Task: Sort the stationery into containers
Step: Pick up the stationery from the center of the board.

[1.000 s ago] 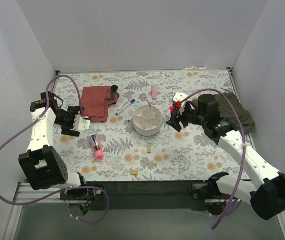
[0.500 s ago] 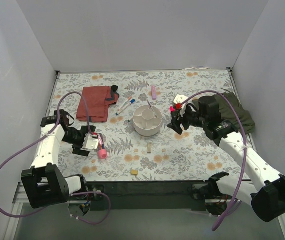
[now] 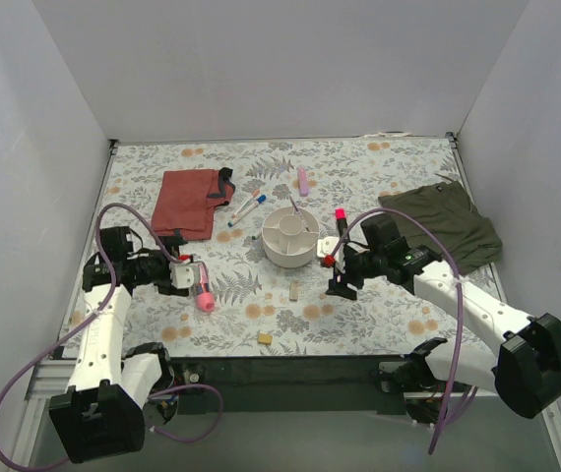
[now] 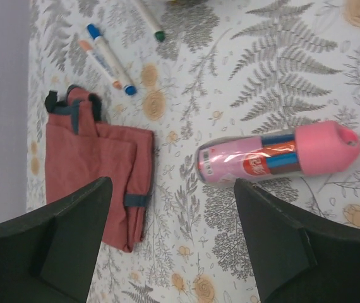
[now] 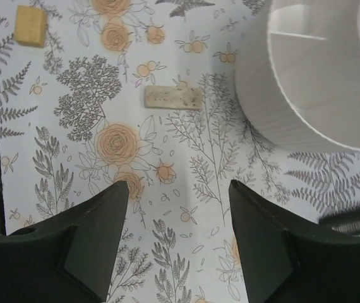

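The round white organiser stands mid-table, with a thin silver pen in it. My left gripper is open and empty, just left of the labelled bottle with pink cap. In the left wrist view that gripper hovers beside the bottle, apart from it. My right gripper is open and empty, front-right of the organiser. In the right wrist view that gripper is over bare table near the tan eraser and yellow eraser. A red-capped pen lies right of the organiser.
A blue-capped pen and an orange-tipped one lie left of the organiser beside the rust-red cloth. A pink marker lies behind the organiser. The olive-green cloth is at the right. White walls close in three sides.
My left gripper has swung forward and right, to beside the pink-capped bottle. My right gripper has moved left and forward to the organiser's front-right, uncovering the olive cloth.
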{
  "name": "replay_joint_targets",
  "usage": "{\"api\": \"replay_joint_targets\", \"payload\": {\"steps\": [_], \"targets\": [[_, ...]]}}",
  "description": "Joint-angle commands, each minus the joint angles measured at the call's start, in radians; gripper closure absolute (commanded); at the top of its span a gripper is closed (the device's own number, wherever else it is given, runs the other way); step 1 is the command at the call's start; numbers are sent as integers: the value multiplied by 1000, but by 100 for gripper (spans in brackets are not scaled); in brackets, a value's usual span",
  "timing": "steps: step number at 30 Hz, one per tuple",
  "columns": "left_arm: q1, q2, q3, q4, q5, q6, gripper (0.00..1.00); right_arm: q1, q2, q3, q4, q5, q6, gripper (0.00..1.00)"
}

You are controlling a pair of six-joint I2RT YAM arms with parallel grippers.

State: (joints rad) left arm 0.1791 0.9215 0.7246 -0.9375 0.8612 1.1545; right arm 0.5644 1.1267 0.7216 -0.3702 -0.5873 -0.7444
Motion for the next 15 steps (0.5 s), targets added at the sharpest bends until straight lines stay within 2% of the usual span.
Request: {"api": "replay_joint_targets", "payload": {"steps": [1, 3, 6, 7, 11, 15], "targets": [[-1, -35, -27, 411, -39, -660, 22, 106, 67, 27, 10, -51, -141, 26], [-3, -17, -16, 473, -138, -847, 22, 149, 114, 36, 11, -28, -226, 28], [-1, 3, -10, 563, -264, -1028, 21, 215, 192, 96, -28, 0, -373, 32], [-1, 7, -11, 591, -301, -1144, 20, 225, 215, 122, -53, -2, -409, 32], [-1, 5, -30, 713, -381, -1302, 20, 230, 362, 264, -189, -9, -600, 39], [-3, -12, -34, 730, -415, -1395, 20, 230, 455, 390, -294, 14, -789, 41]]}}
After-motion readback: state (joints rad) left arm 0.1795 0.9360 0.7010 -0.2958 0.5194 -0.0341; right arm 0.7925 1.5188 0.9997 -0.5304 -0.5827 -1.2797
